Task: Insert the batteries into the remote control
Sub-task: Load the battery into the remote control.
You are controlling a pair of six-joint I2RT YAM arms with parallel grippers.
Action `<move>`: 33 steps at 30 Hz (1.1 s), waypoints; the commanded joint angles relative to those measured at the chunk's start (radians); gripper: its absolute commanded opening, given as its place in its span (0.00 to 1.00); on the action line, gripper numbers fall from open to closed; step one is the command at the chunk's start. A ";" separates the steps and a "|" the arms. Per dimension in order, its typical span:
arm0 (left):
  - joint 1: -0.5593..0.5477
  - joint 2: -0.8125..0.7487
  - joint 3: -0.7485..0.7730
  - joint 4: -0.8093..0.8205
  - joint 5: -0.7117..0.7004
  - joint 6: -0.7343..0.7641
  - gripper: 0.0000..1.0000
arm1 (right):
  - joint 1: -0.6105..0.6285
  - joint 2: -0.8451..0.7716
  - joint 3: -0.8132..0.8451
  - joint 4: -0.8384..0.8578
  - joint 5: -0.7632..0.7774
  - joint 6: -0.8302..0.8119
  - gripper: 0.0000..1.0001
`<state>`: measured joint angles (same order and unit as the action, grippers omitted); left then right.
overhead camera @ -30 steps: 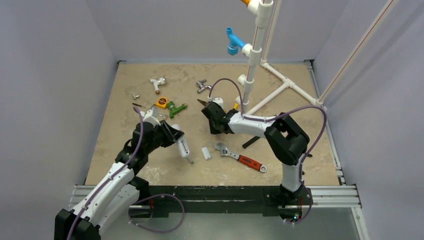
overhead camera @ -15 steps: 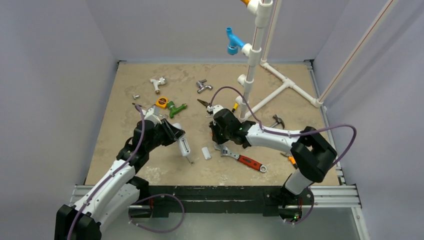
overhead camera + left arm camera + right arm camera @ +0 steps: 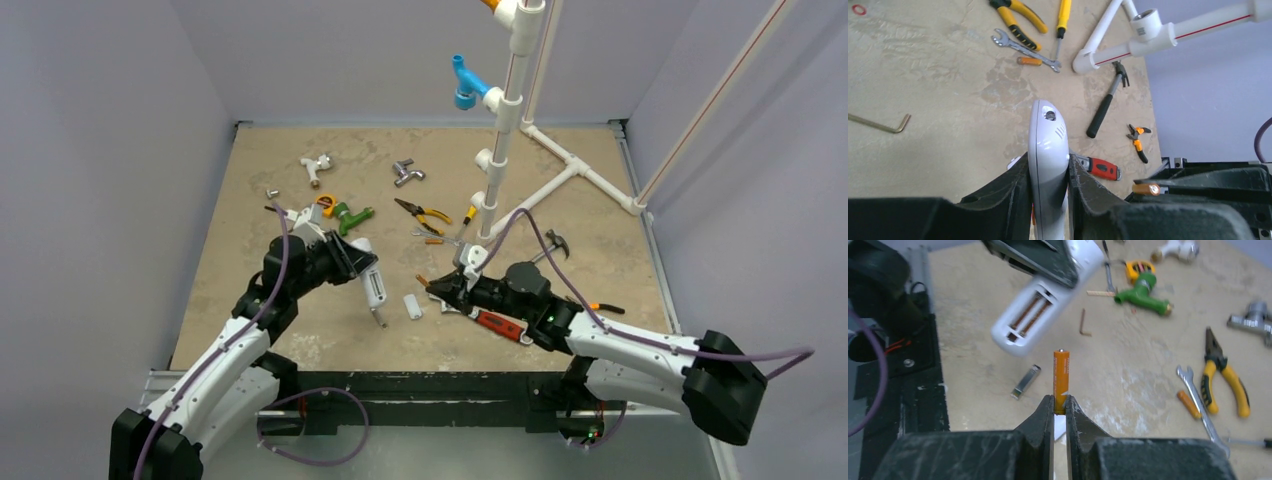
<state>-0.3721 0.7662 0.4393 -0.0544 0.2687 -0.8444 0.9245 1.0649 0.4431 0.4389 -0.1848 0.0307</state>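
**Top external.** My left gripper is clamped on the remote control, a slim white plastic bar slanting downward. I cannot tell whether its lower end touches the mottled beige table. My right gripper blends into its dark wrist, and only an orange tip of the held battery shows. The loose battery lies on the table beyond it.

**Left wrist.** The black padded fingers press both broad faces of the remote's smooth, rounded shell, whose lower part is cut off by the frame. The held battery appears at right, with a coppery end cap.

**Right wrist.** The nearly closed jaws pinch the base of the held battery, an upright orange cylinder whose lower end is hidden between them. The remote control, partly cut off above, hangs just beyond the battery. Its open compartment shows two bays with coppery coils.
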 commanded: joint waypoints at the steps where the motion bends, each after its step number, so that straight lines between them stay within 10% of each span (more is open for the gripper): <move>1: 0.007 0.010 0.072 0.131 0.103 0.041 0.00 | 0.000 -0.136 -0.061 0.231 -0.284 -0.211 0.00; 21: 0.006 -0.021 -0.005 0.631 0.437 -0.038 0.00 | 0.001 -0.285 -0.030 0.172 -0.615 -0.305 0.00; 33: 0.006 -0.002 -0.016 0.634 0.358 -0.066 0.00 | 0.000 -0.241 0.119 0.076 -0.191 0.213 0.00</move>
<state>-0.3721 0.7574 0.4179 0.5163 0.6655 -0.8986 0.9245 0.8196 0.4618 0.5575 -0.5503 -0.0208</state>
